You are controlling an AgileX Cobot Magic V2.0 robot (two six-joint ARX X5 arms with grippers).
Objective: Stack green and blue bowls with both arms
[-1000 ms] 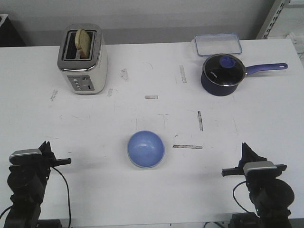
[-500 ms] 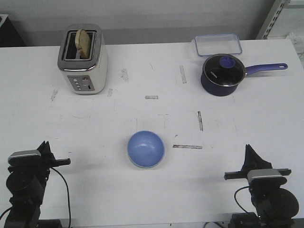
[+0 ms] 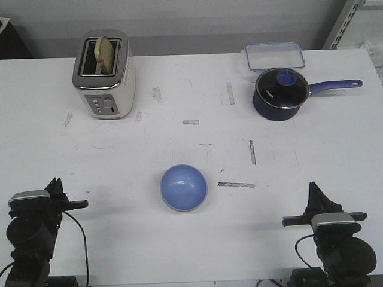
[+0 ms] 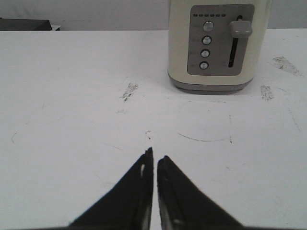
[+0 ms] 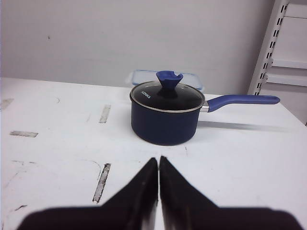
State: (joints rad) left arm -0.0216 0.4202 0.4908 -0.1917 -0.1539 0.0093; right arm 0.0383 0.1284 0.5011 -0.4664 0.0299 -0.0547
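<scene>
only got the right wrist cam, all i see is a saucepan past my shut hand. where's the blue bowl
Observer: In the front view the blue bowl sits at mid-table, towards the near edge, ahead of you and to your left.
Operator: any green bowl around
Observer: None stands apart. A pale rim shows under the blue bowl's near edge, but I cannot tell whether that is it.
Operator: what's the other side pointing at
Observer: The left hand, shut and empty, points at a cream toaster.
</scene>
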